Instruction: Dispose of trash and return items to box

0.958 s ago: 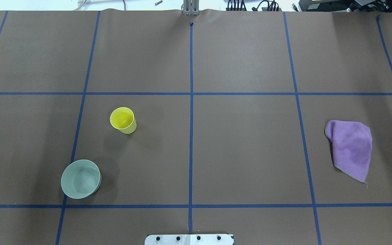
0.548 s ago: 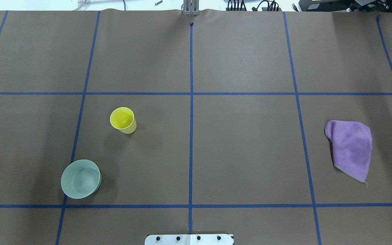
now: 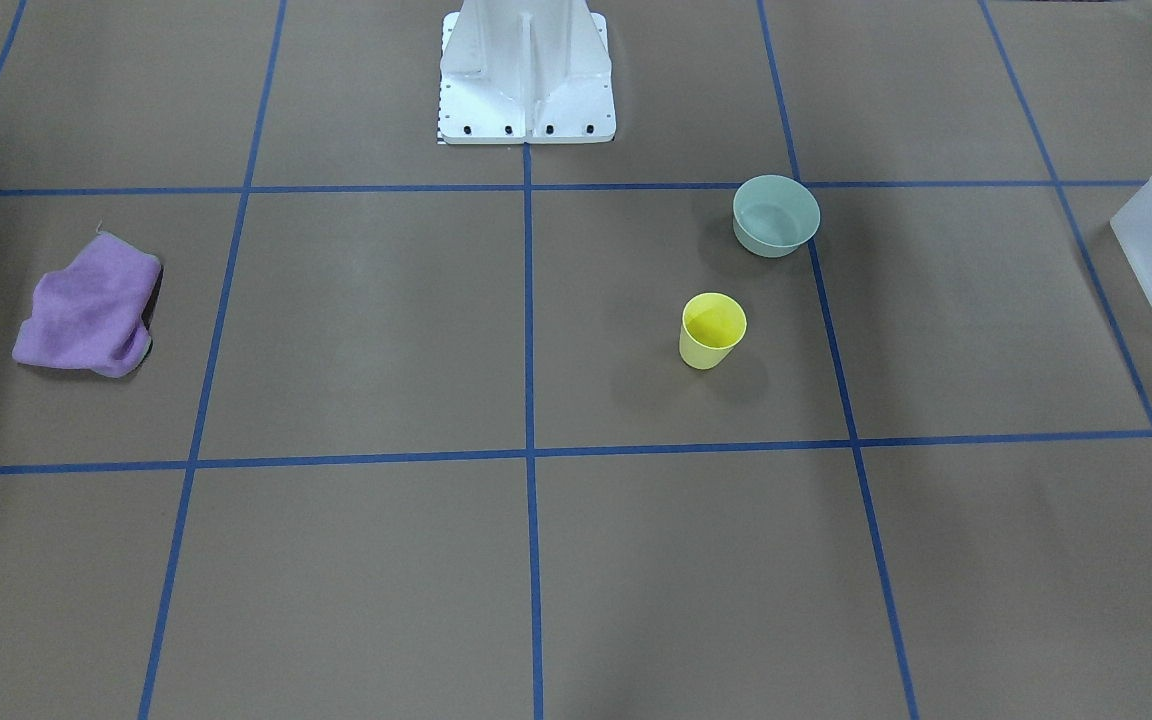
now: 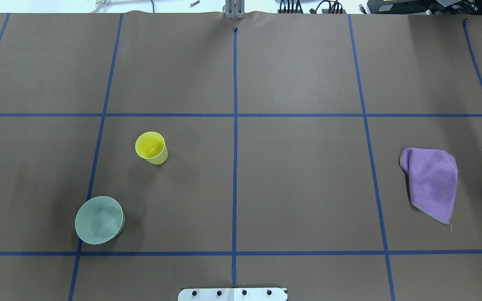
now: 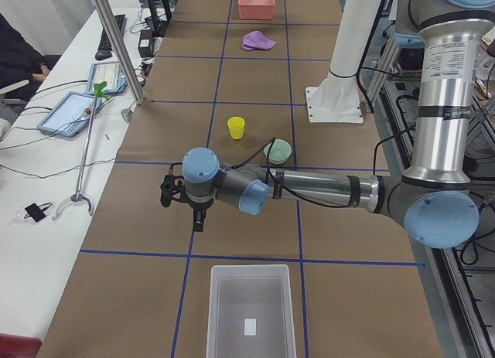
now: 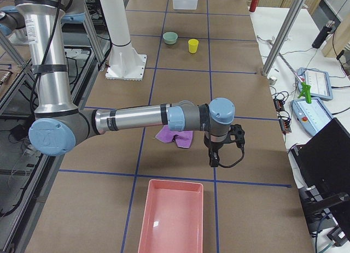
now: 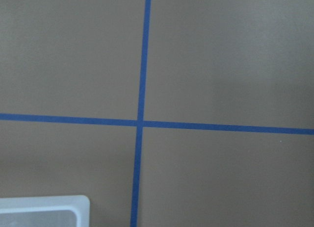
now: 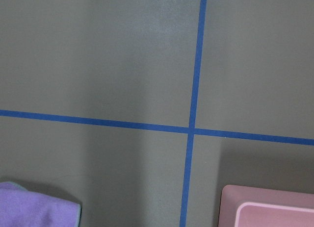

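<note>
The yellow cup [image 4: 151, 147] stands upright on the table's left half, but on the right in the front view [image 3: 712, 330]. The pale-green bowl [image 4: 99, 219] stands nearer the robot, also in the front view [image 3: 776, 215]. The translucent white box [image 5: 213, 311] sits at the table's left end; its corner shows in the left wrist view [image 7: 44, 205]. My left gripper [image 5: 198, 219] hangs between cup and box, fingers down. My right gripper [image 6: 214, 160] hangs near the purple cloth [image 6: 175, 138]. Both show only in side views, and they are open.
The purple cloth [image 4: 431, 182] lies on the table's right half. A pink tray [image 6: 172, 220] sits at the right end, its corner in the right wrist view [image 8: 267, 207]. The white pedestal base [image 3: 526, 70] stands at the robot's edge. Blue tape lines grid the brown table.
</note>
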`<move>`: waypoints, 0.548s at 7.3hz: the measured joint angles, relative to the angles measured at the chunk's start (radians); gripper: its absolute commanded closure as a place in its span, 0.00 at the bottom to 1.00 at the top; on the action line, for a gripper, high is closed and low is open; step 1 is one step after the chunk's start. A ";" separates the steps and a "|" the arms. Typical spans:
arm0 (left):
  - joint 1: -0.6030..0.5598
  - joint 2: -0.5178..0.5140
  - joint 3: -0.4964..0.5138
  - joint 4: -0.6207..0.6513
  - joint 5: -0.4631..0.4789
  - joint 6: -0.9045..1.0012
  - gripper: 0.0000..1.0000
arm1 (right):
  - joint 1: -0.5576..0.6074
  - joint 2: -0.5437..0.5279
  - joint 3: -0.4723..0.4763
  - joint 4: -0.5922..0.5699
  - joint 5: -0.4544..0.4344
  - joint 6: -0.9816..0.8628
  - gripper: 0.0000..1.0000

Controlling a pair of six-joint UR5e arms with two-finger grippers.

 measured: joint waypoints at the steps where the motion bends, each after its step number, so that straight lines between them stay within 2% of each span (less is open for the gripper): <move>1: 0.064 -0.054 -0.008 0.030 0.001 -0.061 0.01 | -0.003 -0.001 -0.002 0.000 -0.001 -0.001 0.00; 4: 0.281 -0.103 -0.136 0.044 0.119 -0.393 0.01 | -0.010 -0.024 -0.007 0.005 0.002 0.000 0.00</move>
